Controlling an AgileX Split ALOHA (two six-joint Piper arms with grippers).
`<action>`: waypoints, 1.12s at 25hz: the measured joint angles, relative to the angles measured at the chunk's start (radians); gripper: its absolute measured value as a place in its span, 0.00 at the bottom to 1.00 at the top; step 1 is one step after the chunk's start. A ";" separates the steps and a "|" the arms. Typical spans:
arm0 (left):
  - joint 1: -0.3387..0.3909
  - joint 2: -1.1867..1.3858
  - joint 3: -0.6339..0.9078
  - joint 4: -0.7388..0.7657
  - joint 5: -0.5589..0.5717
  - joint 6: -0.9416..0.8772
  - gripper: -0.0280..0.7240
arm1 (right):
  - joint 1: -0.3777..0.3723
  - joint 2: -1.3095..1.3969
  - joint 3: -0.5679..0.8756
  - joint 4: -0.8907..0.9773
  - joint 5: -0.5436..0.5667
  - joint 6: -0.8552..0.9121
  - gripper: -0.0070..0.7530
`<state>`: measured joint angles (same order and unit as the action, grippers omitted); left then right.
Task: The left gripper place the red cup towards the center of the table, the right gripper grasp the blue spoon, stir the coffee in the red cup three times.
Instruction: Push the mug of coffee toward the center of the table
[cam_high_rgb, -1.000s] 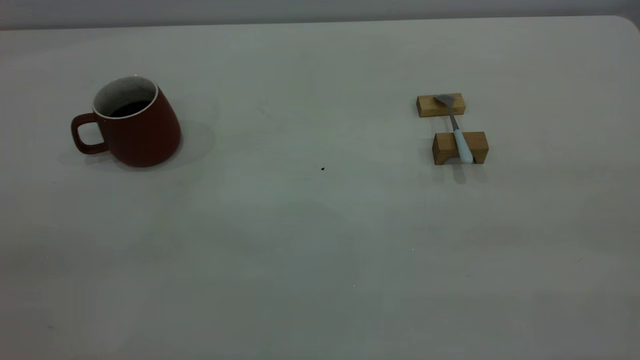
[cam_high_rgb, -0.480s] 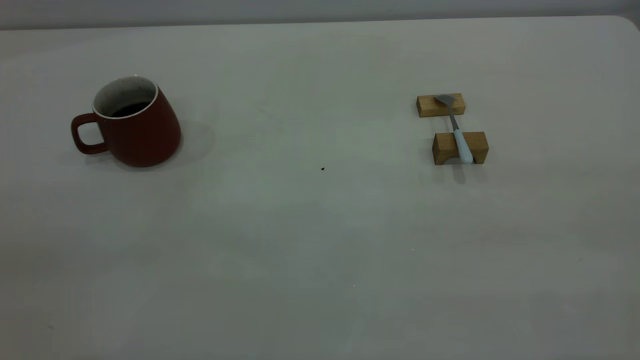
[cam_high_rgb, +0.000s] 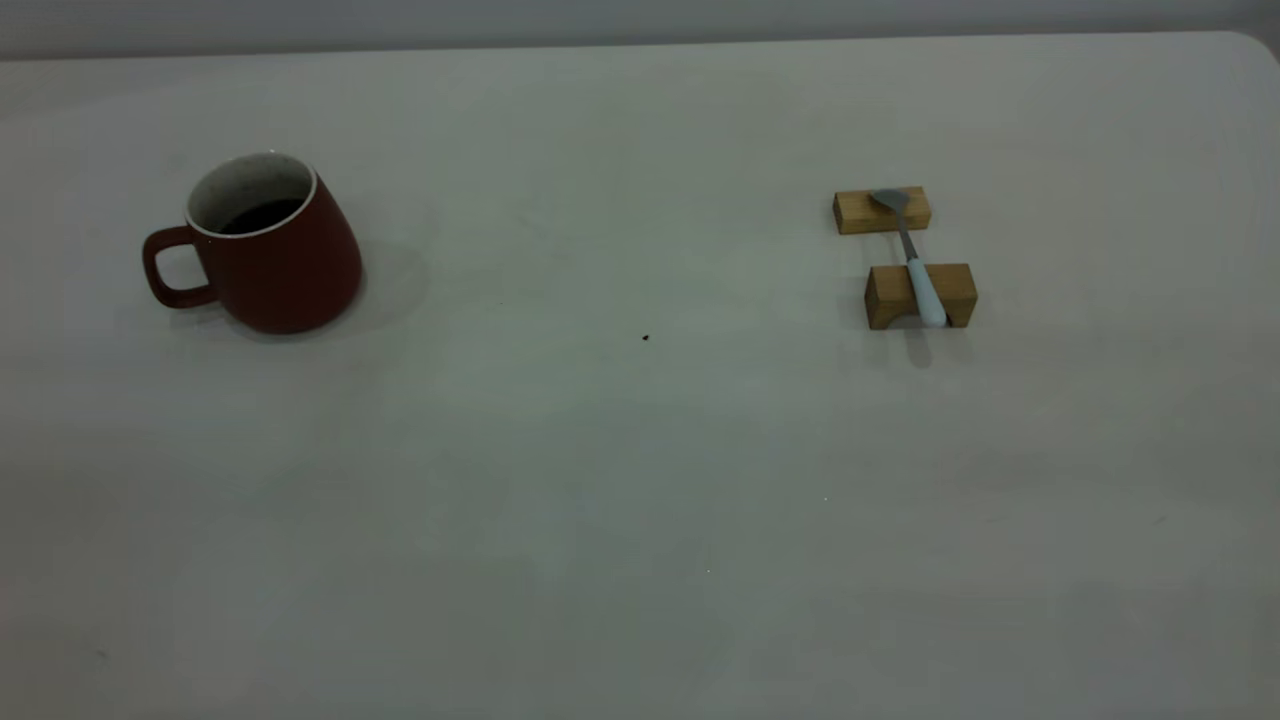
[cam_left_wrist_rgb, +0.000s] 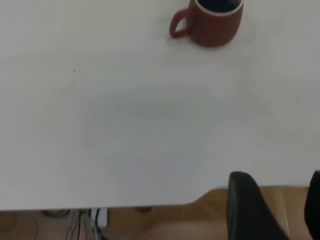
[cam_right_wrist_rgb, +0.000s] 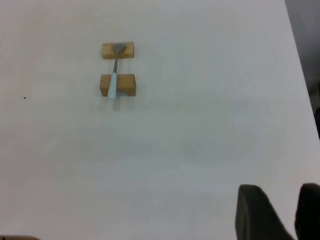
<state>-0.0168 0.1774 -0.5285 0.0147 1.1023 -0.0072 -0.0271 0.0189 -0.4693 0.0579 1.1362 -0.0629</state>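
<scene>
The cup (cam_high_rgb: 262, 243) stands upright on the left part of the table (cam_high_rgb: 640, 480), with its handle pointing to the left edge, and the coffee (cam_high_rgb: 258, 216) is visible as a dark pool low inside the white speckled wall. On the right part of the table, well apart from the cup, the spoon (cam_high_rgb: 912, 257) lies across two wooden blocks (cam_high_rgb: 905, 253): its grey bowl rests on the far block and its pale blue handle rests on the near block, with the end of the handle reaching a little over the front edge. Between the cup and the blocks there is one tiny dark speck (cam_high_rgb: 645, 338) on the surface. No arm appears in the exterior view. In the left wrist view, the left gripper (cam_left_wrist_rgb: 277, 210) is over the near edge of the table, far from the cup (cam_left_wrist_rgb: 211, 22), and its two black fingers stand apart with nothing between them. In the right wrist view, the right gripper (cam_right_wrist_rgb: 282, 215) is over the near part of the table, far from the spoon (cam_right_wrist_rgb: 114, 73), and its fingers also stand apart and hold nothing.
</scene>
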 joint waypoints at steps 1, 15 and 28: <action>0.000 0.062 -0.016 0.010 -0.017 0.007 0.51 | 0.000 0.000 0.000 0.000 0.000 0.000 0.32; 0.000 0.988 -0.323 0.065 -0.291 0.293 0.82 | 0.000 0.000 0.000 0.000 0.000 0.000 0.32; 0.000 1.565 -0.563 0.065 -0.422 0.617 0.91 | 0.000 0.000 0.000 0.000 0.000 0.000 0.32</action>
<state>-0.0168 1.7421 -1.0911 0.0798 0.6800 0.6100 -0.0271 0.0189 -0.4693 0.0579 1.1362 -0.0629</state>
